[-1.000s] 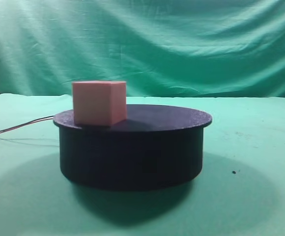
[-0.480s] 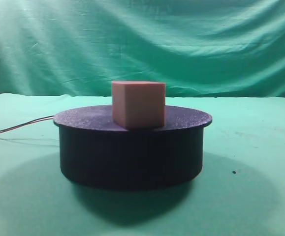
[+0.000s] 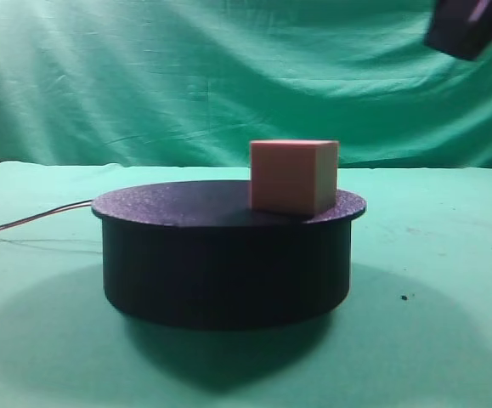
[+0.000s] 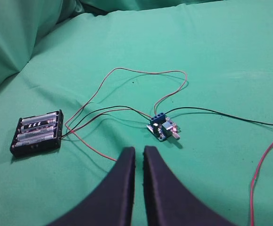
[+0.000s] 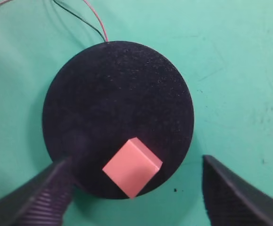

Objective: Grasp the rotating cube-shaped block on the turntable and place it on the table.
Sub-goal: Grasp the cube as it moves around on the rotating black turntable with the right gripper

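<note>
The salmon cube-shaped block (image 3: 294,177) stands on the right part of the black turntable (image 3: 186,255), which rests on the green table (image 3: 449,280). From above, the block (image 5: 132,167) sits near the disc's near rim (image 5: 117,94). My right gripper (image 5: 136,162) is open, high above the disc, its fingers (image 5: 230,193) wide on either side of the block and clear of it. A dark part of the right arm (image 3: 466,25) shows at the top right of the exterior view. My left gripper (image 4: 138,150) is shut and empty over bare cloth, away from the turntable.
Thin red and black wires (image 3: 33,219) trail left from the turntable. In the left wrist view a black battery holder (image 4: 37,133) and a small blue circuit board (image 4: 163,128) lie on the cloth, joined by looping wires (image 4: 145,73).
The block has ridden the turning disc from its left side across to its right side. A dark part of the right arm has come into view at the top right.
</note>
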Robot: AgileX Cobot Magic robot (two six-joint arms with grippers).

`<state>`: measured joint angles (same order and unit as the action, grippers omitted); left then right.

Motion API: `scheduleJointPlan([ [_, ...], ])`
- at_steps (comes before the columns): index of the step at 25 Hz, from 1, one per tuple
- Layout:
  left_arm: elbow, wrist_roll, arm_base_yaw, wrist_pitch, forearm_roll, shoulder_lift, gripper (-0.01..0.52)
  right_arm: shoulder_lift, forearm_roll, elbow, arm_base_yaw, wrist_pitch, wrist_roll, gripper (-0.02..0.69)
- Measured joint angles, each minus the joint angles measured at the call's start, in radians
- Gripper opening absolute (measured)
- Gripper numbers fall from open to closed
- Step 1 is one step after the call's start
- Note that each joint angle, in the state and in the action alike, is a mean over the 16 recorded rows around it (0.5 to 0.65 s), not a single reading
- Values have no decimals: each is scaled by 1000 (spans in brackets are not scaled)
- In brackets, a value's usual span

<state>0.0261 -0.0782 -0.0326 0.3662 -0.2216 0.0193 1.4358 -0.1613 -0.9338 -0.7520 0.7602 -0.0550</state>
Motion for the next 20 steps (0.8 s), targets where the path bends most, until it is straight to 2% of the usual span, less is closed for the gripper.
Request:
scheduleJointPlan([
  [3,0,0,0,0,0,0,0,66,-4,-37,-7,3,-2,474],
  [5,0,0,0,0,0,0,0,104,5,-54,-8,5,-9,478],
  [8,0,0,0,0,0,0,0,150,37,-76,-8,14,-30,436],
  [16,0,0,0,0,0,0,0,168,139,-135,31,87,-109,272],
  [20,0,0,0,0,0,0,0,128,179,-133,75,129,-141,230],
])
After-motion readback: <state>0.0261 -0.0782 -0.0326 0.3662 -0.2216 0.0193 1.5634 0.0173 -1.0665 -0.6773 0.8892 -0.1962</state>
